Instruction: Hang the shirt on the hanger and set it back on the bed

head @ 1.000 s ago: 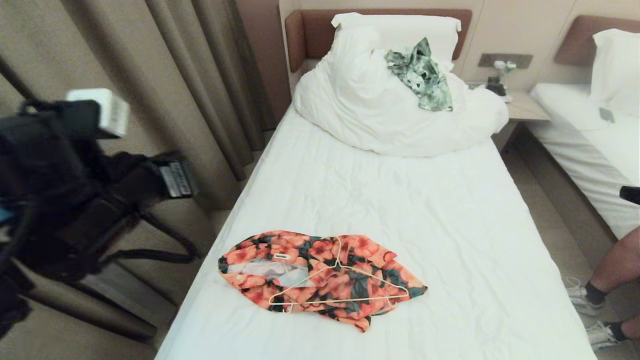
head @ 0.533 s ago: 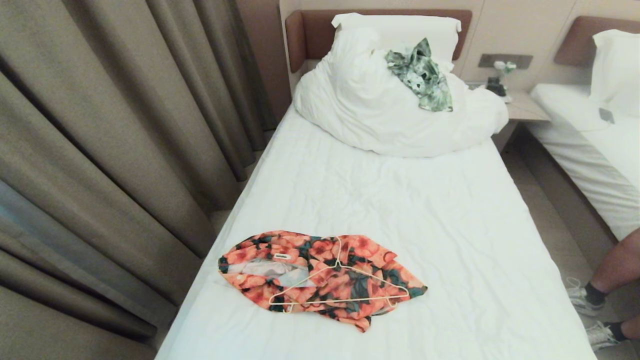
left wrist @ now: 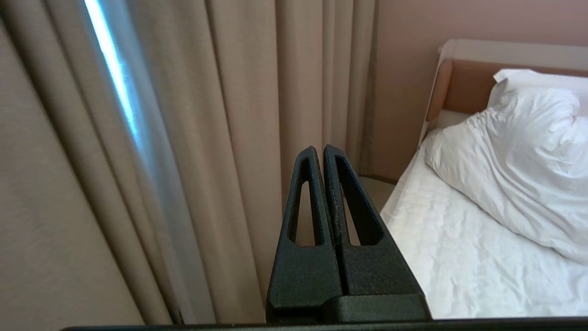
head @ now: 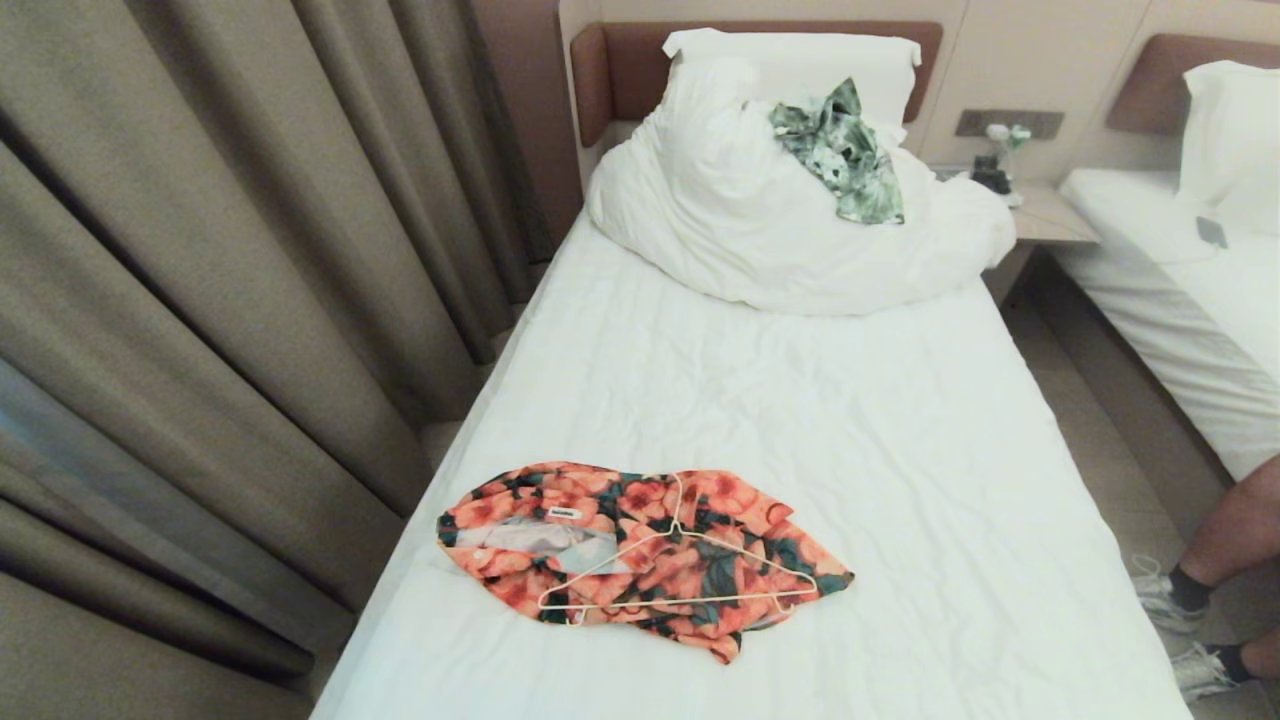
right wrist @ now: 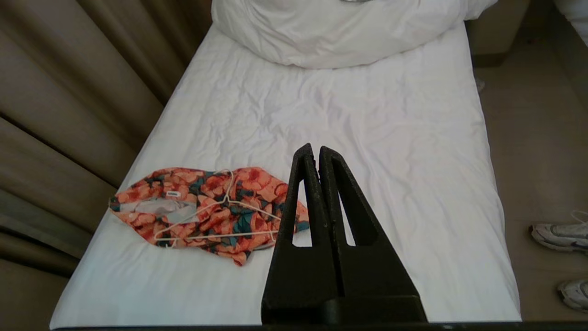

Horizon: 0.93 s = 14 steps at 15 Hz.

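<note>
The orange-flowered shirt lies crumpled on the near left part of the bed. On top of it rests the cream wire hanger, its hook pointing toward the headboard. The right wrist view shows the shirt and hanger too. My right gripper is shut and empty, held above the bed's near end, apart from the shirt. My left gripper is shut and empty, off the bed's left side in front of the curtain. Neither arm shows in the head view.
A bunched white duvet with a green-and-white leafy garment fills the head of the bed. Curtains hang along the left. A nightstand and second bed stand on the right. A person's legs and shoes are at the right edge.
The left arm, which a second ago filled the left of the head view, has dropped out of it. The dark tip at the right edge is gone too. Shirt and hanger have not moved.
</note>
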Tool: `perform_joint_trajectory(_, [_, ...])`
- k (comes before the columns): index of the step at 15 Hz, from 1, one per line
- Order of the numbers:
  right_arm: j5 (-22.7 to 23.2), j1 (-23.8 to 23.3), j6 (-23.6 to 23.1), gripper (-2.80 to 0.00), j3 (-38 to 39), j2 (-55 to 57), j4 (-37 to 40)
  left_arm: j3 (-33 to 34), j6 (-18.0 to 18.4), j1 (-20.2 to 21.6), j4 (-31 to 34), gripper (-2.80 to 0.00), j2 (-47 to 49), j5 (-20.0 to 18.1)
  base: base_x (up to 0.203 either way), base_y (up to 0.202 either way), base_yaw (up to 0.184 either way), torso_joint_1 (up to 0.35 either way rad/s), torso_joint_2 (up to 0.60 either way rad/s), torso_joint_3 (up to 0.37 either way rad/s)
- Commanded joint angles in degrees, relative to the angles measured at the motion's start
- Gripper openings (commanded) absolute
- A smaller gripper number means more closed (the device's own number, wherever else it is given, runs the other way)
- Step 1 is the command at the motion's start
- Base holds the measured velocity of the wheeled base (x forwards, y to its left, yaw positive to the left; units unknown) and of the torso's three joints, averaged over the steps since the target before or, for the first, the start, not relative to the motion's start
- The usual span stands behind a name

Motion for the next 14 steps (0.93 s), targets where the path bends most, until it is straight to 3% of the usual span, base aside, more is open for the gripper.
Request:
perform_joint_trajectory(1, [0.0,-0.3,0.1,-2.8,2.9,-4.3,0.7,1.0,0.3,0.4,0.8,-2.8,-5.5,0.0,0.0,0.0,0.0,0.0,0.0,0.0])
perform_joint_trajectory(3, [0.4,-0.3,0.1,-2.8,5.6,-5.9,0.7,2.5,1.0,0.5,4.0,-2.8,-9.5,-0.5,0.0,0.0,0.0,0.0,0.0,0.0])
perform_joint_trajectory(6, [1.0,-0.2,0.0,-2.8,9.9,-9.1,0.6,8.3,1.1,0.8,6.6,-2.8,-14.9,-5.1,0.0,0.0,0.0,0.0,0.0,0.0])
perform_joint_trajectory(9, [1.4,-0.1,3.9,-2.8,12.8,-9.1,0.2,17.0,1.2,1.1,7.2,-2.8,-20.7,-10.5,0.0,0.0,0.0,0.0,0.0,0.0])
perform_joint_trajectory(12, [1.1,2.4,3.7,-2.8,12.4,-6.4,-1.5,23.0,1.2,1.1,7.2,-2.8,-22.6,-15.4,0.0,0.0,0.0,0.0,0.0,0.0])
perform_joint_trajectory(14, [1.4,-2.6,3.7,-2.8,12.6,-8.0,-1.6,27.1,1.1,1.1,7.2,-2.8,-24.3,-18.0,0.0,0.0,0.0,0.0,0.0,0.0])
